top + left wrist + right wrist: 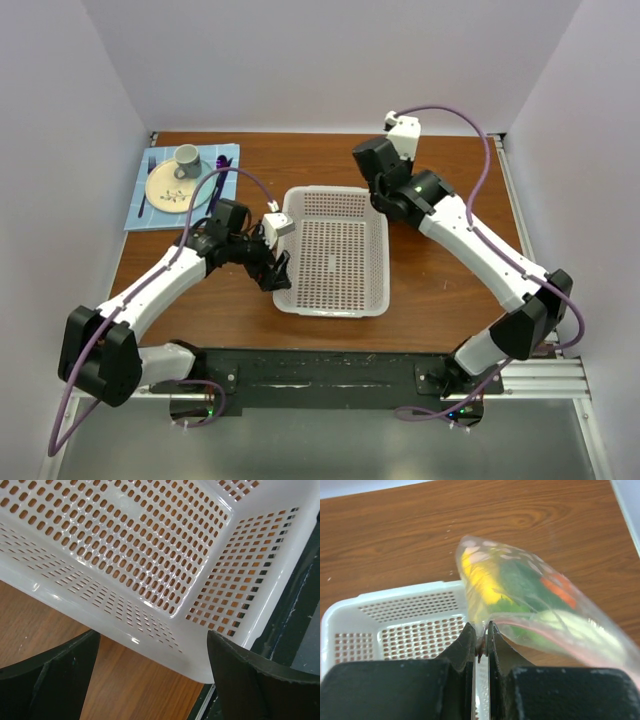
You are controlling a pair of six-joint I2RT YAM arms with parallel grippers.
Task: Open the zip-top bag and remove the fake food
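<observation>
My right gripper (480,636) is shut on the pinkish zipper edge of the zip-top bag (540,607) and holds it above the table, by a corner of the white mesh basket (405,615). Through the clear dotted plastic the fake food shows as a yellow piece (481,577), a green piece (520,582) and an orange piece (559,591). In the top view the right gripper (383,188) hangs over the basket's far right corner and the arm hides the bag. My left gripper (150,675) is open and holds nothing, its jaws wide on either side of the basket's near left corner (200,655).
The basket (335,190) sits mid-table with nothing in it. A blue mat (225,155) at the back left carries a plate (165,190) and a cup (186,157). A black rail (330,365) runs along the near edge, and white walls close in the sides.
</observation>
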